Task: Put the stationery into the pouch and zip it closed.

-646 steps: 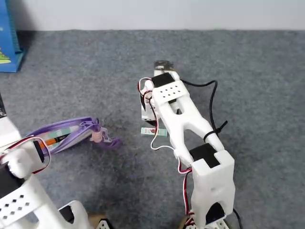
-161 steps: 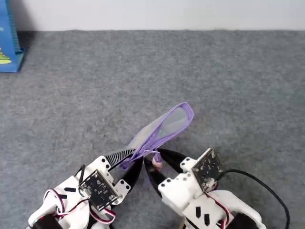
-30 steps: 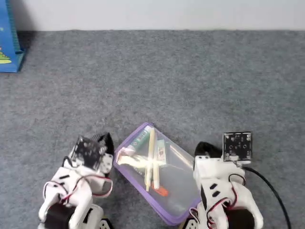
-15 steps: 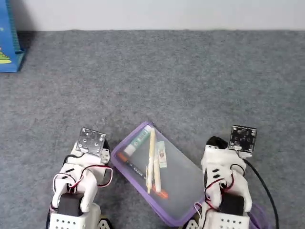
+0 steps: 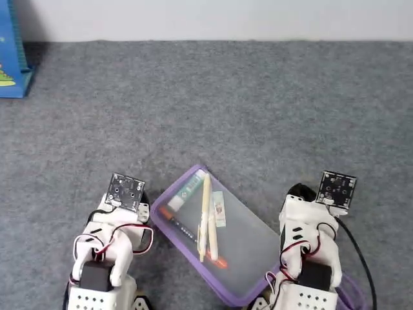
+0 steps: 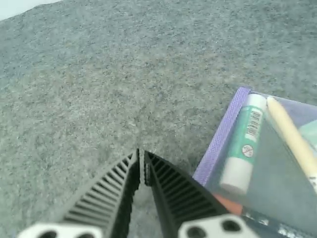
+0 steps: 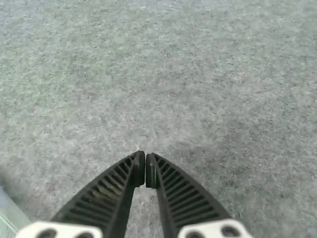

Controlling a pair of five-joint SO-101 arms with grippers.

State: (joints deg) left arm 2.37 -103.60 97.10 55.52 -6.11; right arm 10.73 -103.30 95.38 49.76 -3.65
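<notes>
The clear pouch (image 5: 242, 248) with purple edging lies flat on the grey carpet between the two arms, with stationery inside: a white tube (image 5: 188, 188), a cream pencil (image 5: 206, 216) and an orange-tipped pen (image 5: 193, 240). The pouch corner (image 6: 225, 134) with the white tube (image 6: 242, 144) and pencil (image 6: 292, 141) sits just beside my left gripper (image 6: 142, 167), which is shut on nothing above bare carpet. My right gripper (image 7: 145, 170) is shut and empty over carpet, on the pouch's other side. In the high view the left arm (image 5: 110, 242) and right arm (image 5: 310, 245) are folded back near the front edge.
A blue box (image 5: 11, 48) stands at the far left by the white wall. Open grey carpet (image 5: 213, 103) stretches across the middle and back of the table.
Both arms have drawn back from the pouch toward the front edge and are still moving slowly. The pouch now lies flat between them.
</notes>
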